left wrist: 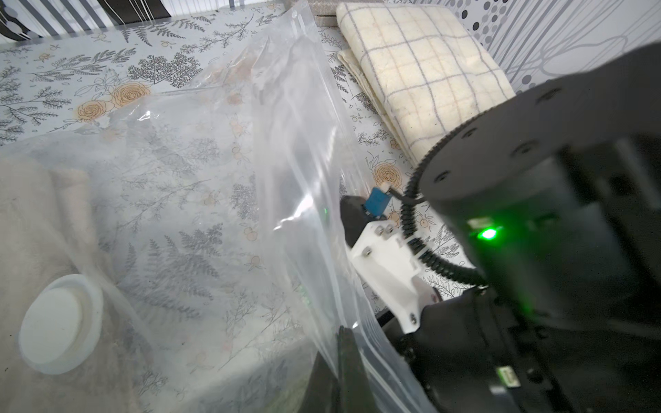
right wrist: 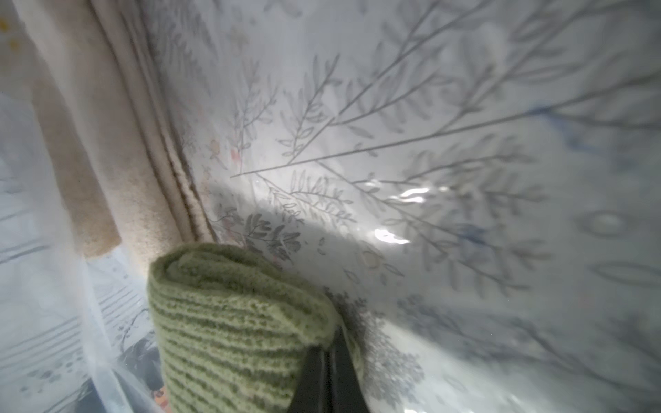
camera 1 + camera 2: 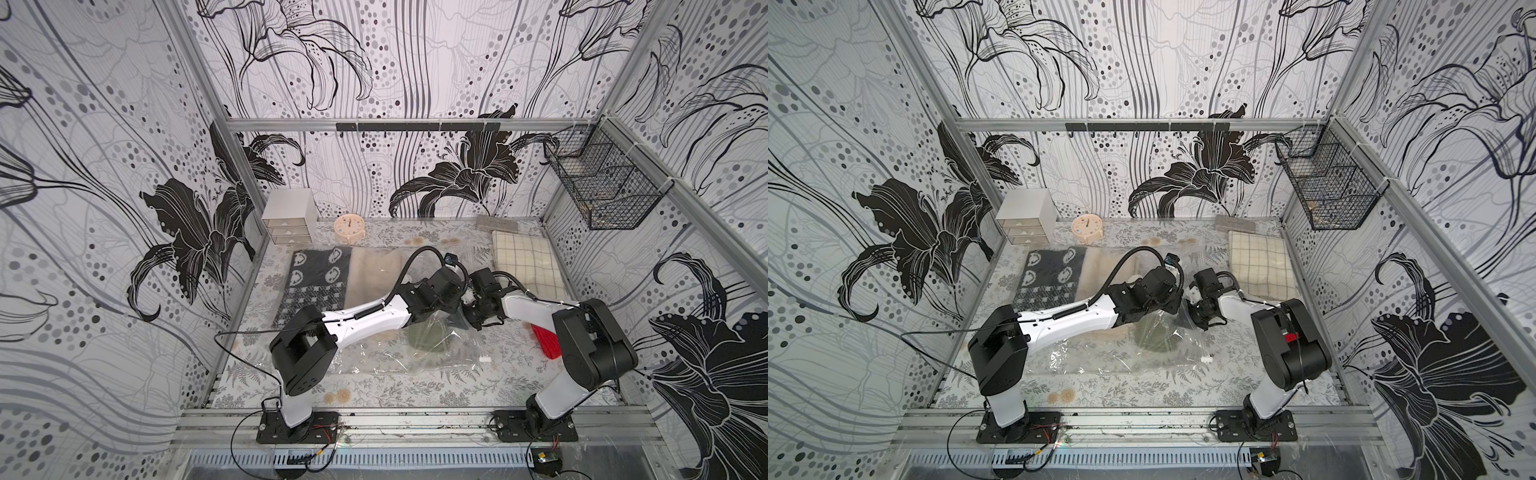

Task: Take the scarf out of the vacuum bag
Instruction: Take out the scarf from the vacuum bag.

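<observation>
— The vacuum bag: where is it, and is it emptied?
— It lies mid-table, reaching toward the front edge, and is clear, crinkly, glossy film. It isn't emptied. The scarf, a green ribbed knit roll, sits inside near the table's middle. The grip and the pull-out remain.
— Grippers?
— The left gripper seems pinched closed on the bag's zip rim. The right gripper is shut and empty at the scarf's end. Smaller parts: a round, smooth white valve and a tiny white slider.

Lab robot cell: aluminium frame, wallpapered walls
</observation>
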Tool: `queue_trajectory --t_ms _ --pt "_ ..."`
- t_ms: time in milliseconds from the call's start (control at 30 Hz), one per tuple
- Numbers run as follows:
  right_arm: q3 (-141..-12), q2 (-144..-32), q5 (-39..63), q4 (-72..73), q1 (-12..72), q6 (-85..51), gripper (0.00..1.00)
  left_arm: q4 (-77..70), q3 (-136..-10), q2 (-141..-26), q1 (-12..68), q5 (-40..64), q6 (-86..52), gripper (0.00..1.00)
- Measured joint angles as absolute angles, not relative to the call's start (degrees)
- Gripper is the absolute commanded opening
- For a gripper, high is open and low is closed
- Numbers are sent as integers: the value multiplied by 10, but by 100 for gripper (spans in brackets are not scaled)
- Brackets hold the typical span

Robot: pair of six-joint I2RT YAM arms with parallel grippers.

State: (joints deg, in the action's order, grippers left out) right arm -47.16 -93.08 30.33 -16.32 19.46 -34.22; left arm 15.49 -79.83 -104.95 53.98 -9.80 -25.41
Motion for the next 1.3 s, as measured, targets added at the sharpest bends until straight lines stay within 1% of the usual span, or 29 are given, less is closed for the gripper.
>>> queue_trajectory --t_ms 267,500,633,800,1033,1067,1100,1133,1167,1233,1300 --pt "-465 -861 234 -197 145 -332 0 151 -798 -1063 540 -94 -254 0" --pt "-414 -777 118 -234 147 -360 0 150 -792 -1079 540 -89 -256 0" --pt "-385 -738 65 -261 164 -383 0 149 -792 -1086 539 -80 -258 0" --pt "-350 -732 72 -253 178 -400 0 149 -792 -1110 537 -52 -263 0" --pt "-336 -728 131 -242 182 -398 0 149 -792 -1137 536 -20 -269 0" --pt "-339 -723 133 -247 183 -394 6 149 -792 -1138 536 -18 -270 0" --pt "-343 -719 135 -255 183 -390 16 149 -792 -1138 536 -16 -271 0" --pt "-351 -713 138 -265 183 -385 28 149 -792 -1139 536 -14 -272 0" --pt "-361 -707 139 -274 183 -379 37 149 -792 -1140 536 -13 -273 0" --pt "-385 -696 143 -287 180 -364 49 149 -792 -1140 536 -10 -274 0" --pt "-404 -692 151 -290 176 -354 56 149 -792 -1140 536 -8 -275 0"
